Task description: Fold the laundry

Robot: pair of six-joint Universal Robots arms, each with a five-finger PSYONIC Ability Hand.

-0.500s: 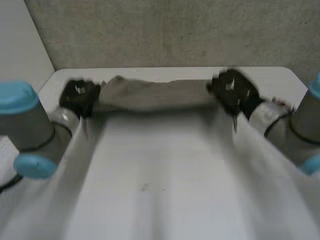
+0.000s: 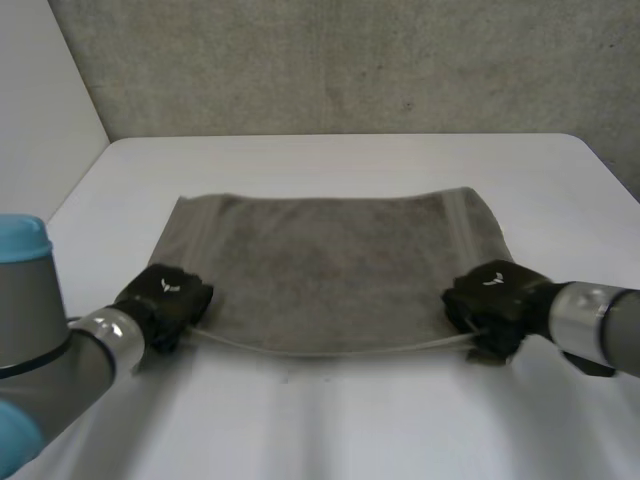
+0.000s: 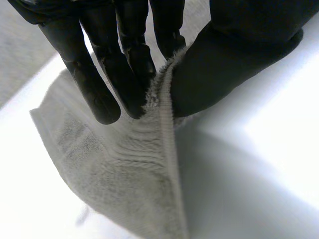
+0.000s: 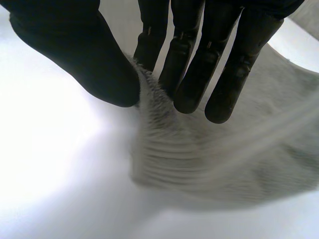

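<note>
— Place of the grey towel (image 2: 330, 270)?

— Being spread flat at the middle of the white bench (image 2: 340, 430), far hem toward 12 o'clock, near hem toward 6.

— And the grips?

— Left robot hand (image 2: 165, 298) at the towel's 7 o'clock corner, pinching the hem between thumb (image 3: 224, 64) and fingers (image 3: 124, 79). Right robot hand (image 2: 492, 297) at the 5 o'clock corner, pinching likewise, thumb on one face and fingers on the other. Near hem drawn taut between the two, seemingly just off the bench.

— Step in hand, at a guess?

— Probably carrying the near hem down toward 6 o'clock to lay the towel out flat.

— How to do it well?

— Lower both corners together and level. Hold the hem taut, yet not so hard as to drag the far half. Travel at equal pace, lay the corners down at 7 and 5 o'clock, and release only once flat on the bench.

— Any brand, label, writing?

— None legible. A small pale mark (image 2: 165, 285) on the back of each robot hand, too small to read.
</note>
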